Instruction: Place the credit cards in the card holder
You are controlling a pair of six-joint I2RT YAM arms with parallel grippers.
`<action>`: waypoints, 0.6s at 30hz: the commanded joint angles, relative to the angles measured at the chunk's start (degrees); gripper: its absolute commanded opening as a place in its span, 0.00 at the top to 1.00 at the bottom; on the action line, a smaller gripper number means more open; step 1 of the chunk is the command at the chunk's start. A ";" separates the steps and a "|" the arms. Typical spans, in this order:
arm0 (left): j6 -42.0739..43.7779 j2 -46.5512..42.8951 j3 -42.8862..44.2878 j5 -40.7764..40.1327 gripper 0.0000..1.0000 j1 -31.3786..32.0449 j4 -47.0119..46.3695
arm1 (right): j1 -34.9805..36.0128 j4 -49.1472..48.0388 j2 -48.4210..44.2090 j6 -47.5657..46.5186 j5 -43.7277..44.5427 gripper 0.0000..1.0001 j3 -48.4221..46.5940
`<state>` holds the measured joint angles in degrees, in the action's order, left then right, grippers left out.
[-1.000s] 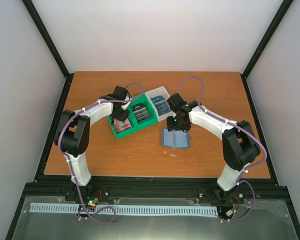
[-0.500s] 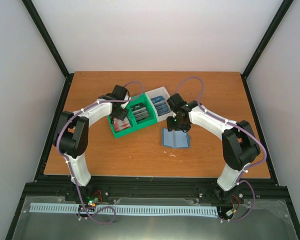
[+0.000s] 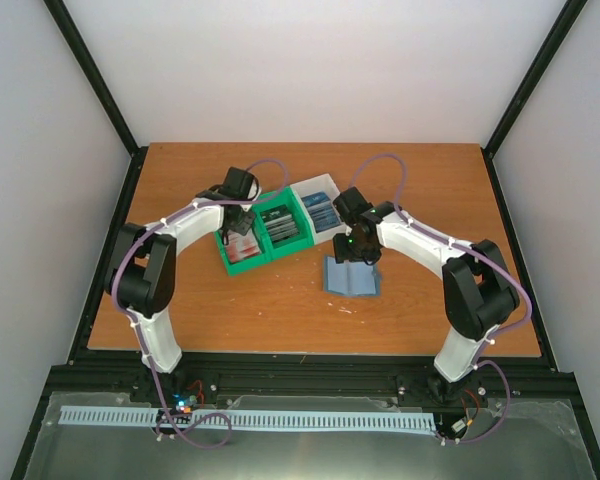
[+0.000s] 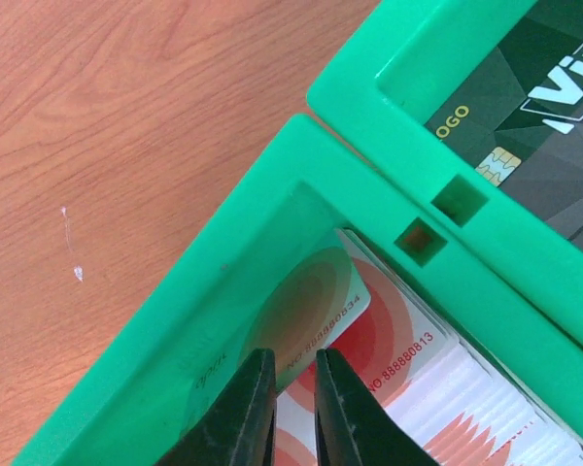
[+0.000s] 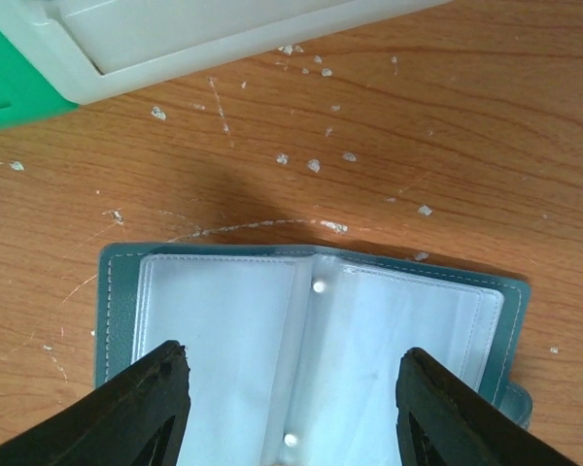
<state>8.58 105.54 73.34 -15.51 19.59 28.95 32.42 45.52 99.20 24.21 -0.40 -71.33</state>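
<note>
The teal card holder (image 3: 352, 277) lies open on the table, its clear slotted pages up (image 5: 223, 320). My right gripper (image 5: 296, 388) is open just above it, one finger over each side, holding nothing. It also shows in the top view (image 3: 352, 252). Red credit cards sit stacked in the left green bin (image 4: 223, 282). My left gripper (image 4: 294, 388) reaches into that bin (image 3: 238, 228). Its fingers are slightly open at the edge of the top red card (image 4: 316, 320), which is tilted up against the bin wall. Dark cards (image 4: 544, 107) fill the neighbouring green bin.
Two green bins (image 3: 270, 232) and a white bin (image 3: 315, 205) with blue cards stand in a row behind the holder. The white bin's corner (image 5: 175, 49) is just beyond the holder. White specks dot the wood.
My left gripper has shifted slightly toward the far side over the red-card bin. The right arm and the card holder have not moved.
</note>
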 commanded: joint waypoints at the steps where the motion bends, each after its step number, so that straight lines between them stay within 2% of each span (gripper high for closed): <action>1: 1.55 2.14 -0.06 -1.65 0.84 -0.78 -2.76 | -0.23 0.69 0.91 -0.89 1.35 0.41 -1.51; 11: 2.87 3.20 -0.75 -3.37 0.77 -1.53 -5.48 | -0.23 1.25 1.74 -1.87 1.75 0.41 -2.60; 18: 6.97 4.00 -0.44 -7.27 0.78 -2.32 -9.94 | -0.17 2.30 2.57 -2.78 2.07 0.41 -4.49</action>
<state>11.75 107.96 72.47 -18.87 18.81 23.46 32.42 46.59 100.79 22.70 0.64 -73.63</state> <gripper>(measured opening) 0.230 0.586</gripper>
